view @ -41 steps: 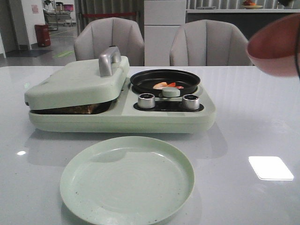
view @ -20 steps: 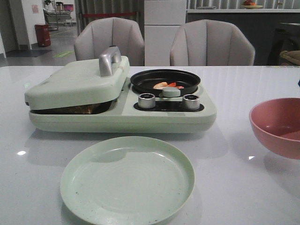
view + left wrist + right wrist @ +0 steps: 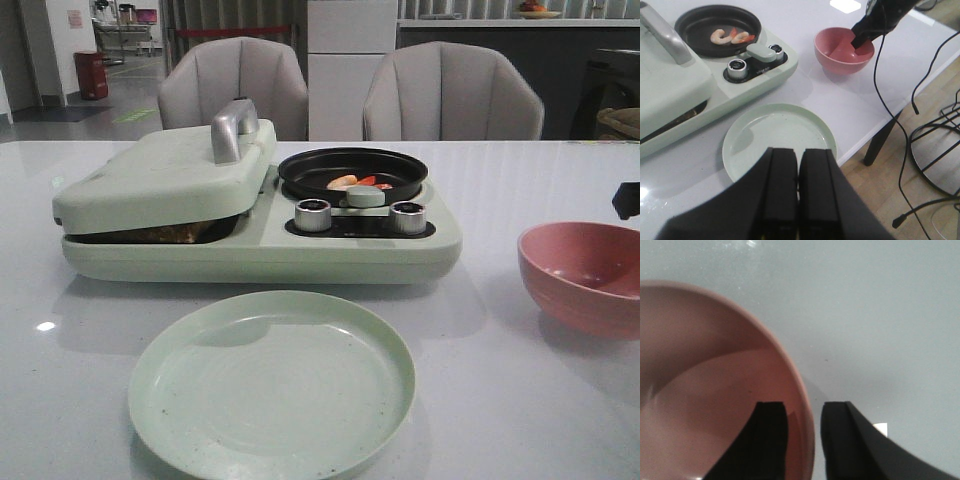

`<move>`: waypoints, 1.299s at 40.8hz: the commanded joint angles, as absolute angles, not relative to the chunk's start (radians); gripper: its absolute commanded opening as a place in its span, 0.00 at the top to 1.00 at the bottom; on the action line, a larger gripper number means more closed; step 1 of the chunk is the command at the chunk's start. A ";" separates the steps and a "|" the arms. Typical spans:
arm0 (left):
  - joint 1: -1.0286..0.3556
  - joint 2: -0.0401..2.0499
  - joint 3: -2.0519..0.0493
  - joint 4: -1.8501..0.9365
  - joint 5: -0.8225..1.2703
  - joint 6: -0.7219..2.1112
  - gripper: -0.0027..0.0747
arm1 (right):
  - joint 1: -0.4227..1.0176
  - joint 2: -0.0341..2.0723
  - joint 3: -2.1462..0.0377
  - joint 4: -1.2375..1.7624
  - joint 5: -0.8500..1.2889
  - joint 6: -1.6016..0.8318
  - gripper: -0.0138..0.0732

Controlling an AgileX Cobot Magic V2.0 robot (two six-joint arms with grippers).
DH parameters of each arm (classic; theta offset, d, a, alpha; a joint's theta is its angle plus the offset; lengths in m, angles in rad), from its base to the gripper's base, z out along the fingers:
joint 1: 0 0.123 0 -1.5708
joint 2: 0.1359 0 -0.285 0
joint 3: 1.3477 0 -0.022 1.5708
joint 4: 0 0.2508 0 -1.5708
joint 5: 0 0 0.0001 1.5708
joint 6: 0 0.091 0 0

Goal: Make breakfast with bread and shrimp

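Shrimp (image 3: 352,182) lie in the round black pan (image 3: 352,170) of the pale-green breakfast maker; the left wrist view shows two curled pieces (image 3: 730,35). The maker's lid (image 3: 165,175) is down; only a brown edge (image 3: 165,234) shows in the gap under it, so the bread is mostly hidden. My right gripper (image 3: 804,407) straddles the rim of a pink bowl (image 3: 585,275) standing on the table, one finger inside, one outside, with a small gap to the rim. My left gripper (image 3: 799,150) is shut and empty above the near edge of the green plate (image 3: 777,137).
The empty green plate (image 3: 272,380) lies in front of the maker. Two silver knobs (image 3: 312,214) and a pale-green knob (image 3: 365,196) sit on the maker's front. Two grey chairs (image 3: 450,90) stand behind the table. The table's edge (image 3: 875,132) is near the plate, with cables beyond it.
The pink bowl came down from the upper right onto the table and slid a little left. The maker, shrimp and plate have not moved.
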State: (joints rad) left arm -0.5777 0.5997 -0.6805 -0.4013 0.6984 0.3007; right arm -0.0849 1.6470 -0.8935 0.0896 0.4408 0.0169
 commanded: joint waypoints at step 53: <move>-0.587 0.599 -0.708 -0.434 0.635 0.295 0.83 | 0.372 0.483 -0.743 -0.039 1.030 0.088 0.61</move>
State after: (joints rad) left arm -0.5777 0.5997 -0.6805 -0.4030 0.7005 0.3007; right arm 0.3724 0.5244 -0.7430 -0.0245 1.0841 0.0847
